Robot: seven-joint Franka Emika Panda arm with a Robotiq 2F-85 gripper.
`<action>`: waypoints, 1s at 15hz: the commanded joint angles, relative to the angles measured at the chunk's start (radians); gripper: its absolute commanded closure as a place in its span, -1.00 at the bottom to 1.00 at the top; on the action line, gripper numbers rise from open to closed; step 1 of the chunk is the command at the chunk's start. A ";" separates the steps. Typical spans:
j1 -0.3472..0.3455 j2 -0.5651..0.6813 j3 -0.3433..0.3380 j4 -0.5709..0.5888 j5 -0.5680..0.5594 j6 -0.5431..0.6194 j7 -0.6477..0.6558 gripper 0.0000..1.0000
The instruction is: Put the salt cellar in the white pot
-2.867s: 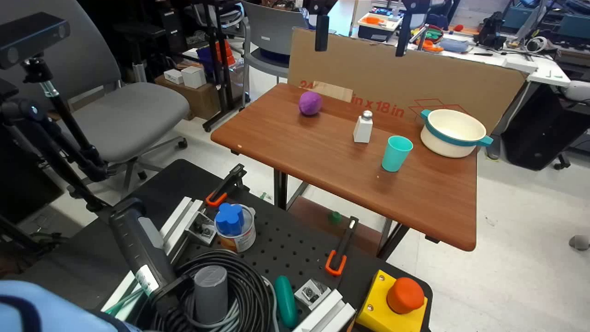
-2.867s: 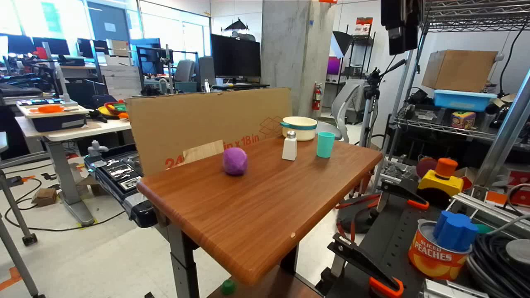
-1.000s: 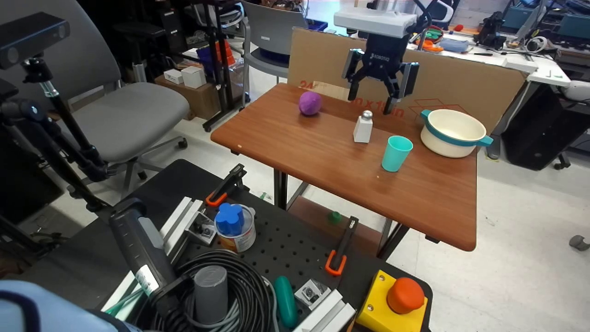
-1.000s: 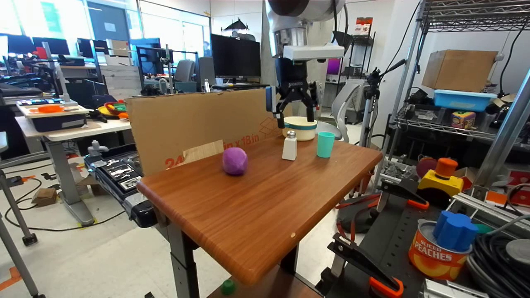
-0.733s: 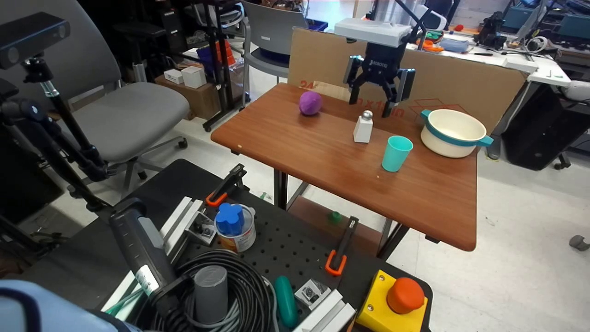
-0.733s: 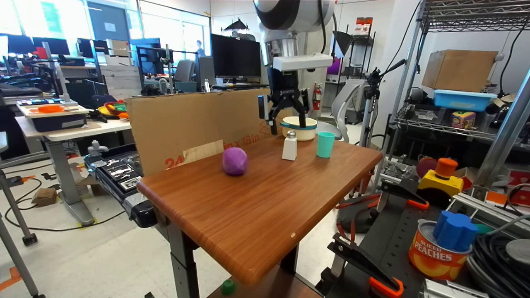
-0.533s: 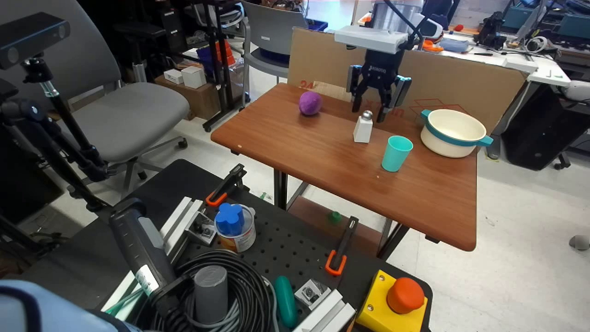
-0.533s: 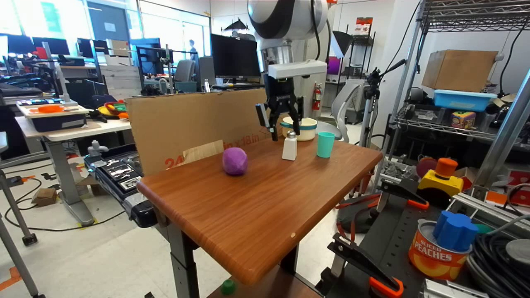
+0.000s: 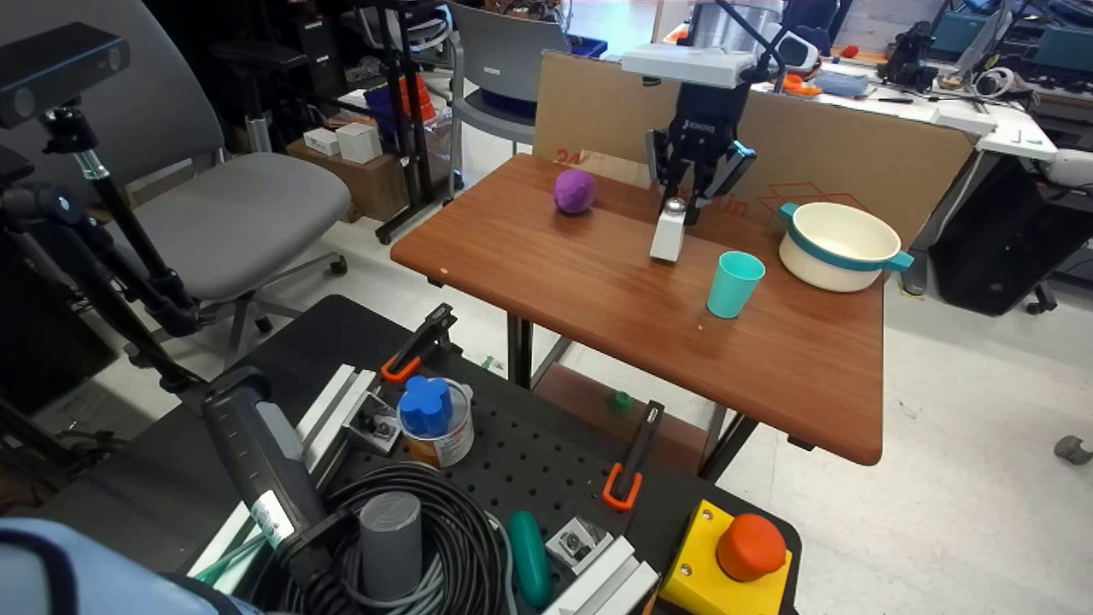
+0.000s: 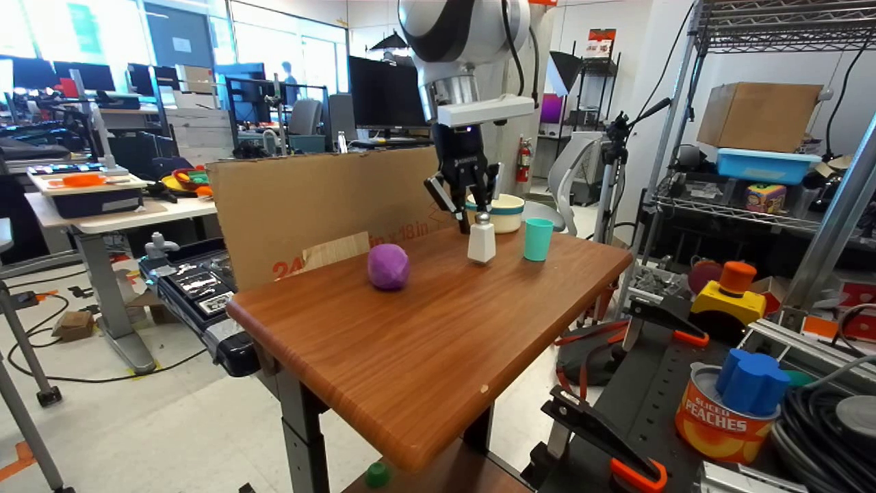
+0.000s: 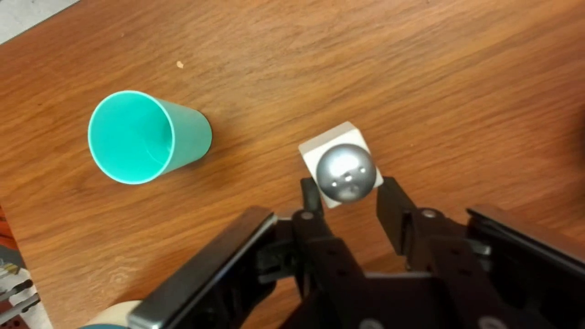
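Salt cellar point(image 11: 342, 165) — white, square-bodied, silver-domed — tilted in the hand point(image 11: 349, 192).

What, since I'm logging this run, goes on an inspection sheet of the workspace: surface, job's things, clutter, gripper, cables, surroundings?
Surface: brown tabletop, pale mark on its edge.
Job's things: salt cellar tilted, base contact with the tabletop unclear; white pot upright on the tabletop.
Clutter: teal cup upright, purple ball-like thing, both on the tabletop.
Gripper: closed on the salt cellar from opposite sides.
Cables: coiled black cable on the black pegboard.
Surroundings: cardboard sheet standing along the tabletop; grey chair; yellow box with orange button.
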 commanded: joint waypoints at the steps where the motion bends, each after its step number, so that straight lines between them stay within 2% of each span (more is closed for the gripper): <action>1: -0.003 -0.032 -0.007 0.028 0.042 -0.033 0.008 0.79; 5: -0.052 -0.096 -0.003 0.057 0.148 -0.025 0.001 0.79; 10: -0.136 -0.124 -0.033 0.137 0.257 -0.025 0.022 0.79; 15: -0.188 -0.072 -0.098 0.240 0.258 -0.043 0.133 0.79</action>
